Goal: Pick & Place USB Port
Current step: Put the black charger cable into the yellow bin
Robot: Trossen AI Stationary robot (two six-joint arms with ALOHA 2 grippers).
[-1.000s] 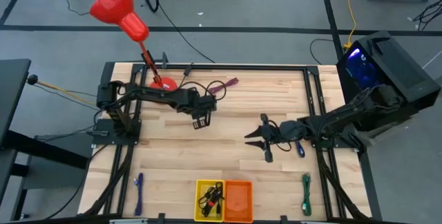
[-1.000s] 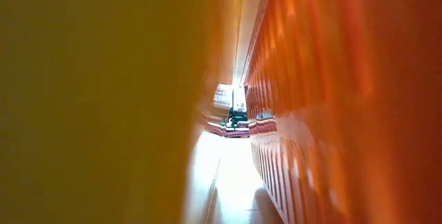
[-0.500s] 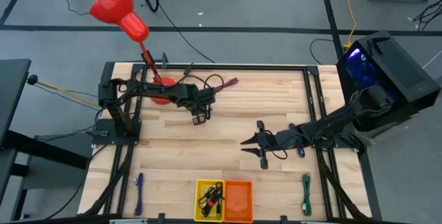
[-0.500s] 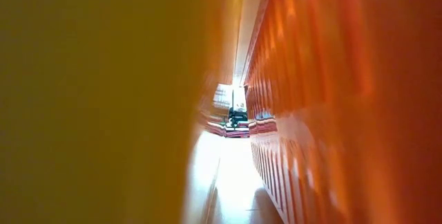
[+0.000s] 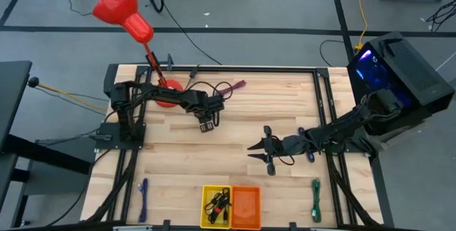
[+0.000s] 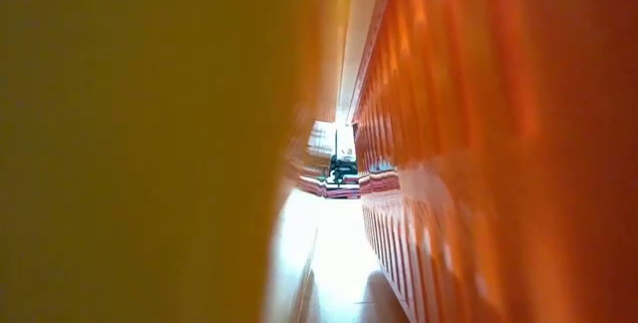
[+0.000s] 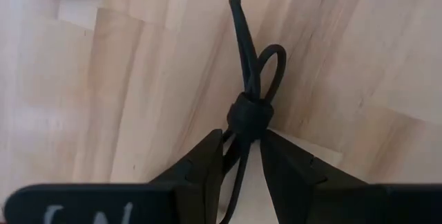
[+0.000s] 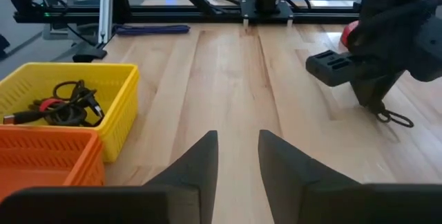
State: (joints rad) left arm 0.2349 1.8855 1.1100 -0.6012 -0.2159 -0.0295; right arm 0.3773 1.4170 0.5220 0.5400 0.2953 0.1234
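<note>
My left gripper (image 5: 206, 122) hangs over the table's far middle, pointing steeply down, part open around a thin black USB cable (image 7: 248, 110) that is wound into a knot with a small loop. The right wrist view shows that gripper (image 8: 369, 79) with the cable's loop (image 8: 395, 119) low over the wood. My right gripper (image 5: 259, 150) stands open near the table's middle right, nothing between its fingers (image 8: 238, 151). A yellow bin (image 5: 216, 206) and an orange bin (image 5: 246, 207) sit at the near edge. My left gripper has the black cable just behind its wound knot (image 7: 243, 141) between its two parted fingers, not yet pinched. The fingers come from above, pointing steeply down. The loop and a free end (image 7: 236, 6) stick out past the fingertips; whether the loop touches the wood cannot be told.
The yellow bin holds several dark cables (image 8: 65, 106). A maroon cable (image 5: 231, 87) lies at the far edge by a red lamp base (image 5: 167, 88). A blue cable (image 5: 143, 190) lies near left, a green one (image 5: 316, 199) near right. The bins fill the low view.
My left gripper has come down toward the table with the black cable between its parted fingers, not yet held. My right gripper has gone a little toward the near edge and the table's left, sinking slightly, its fingers unchanged.
</note>
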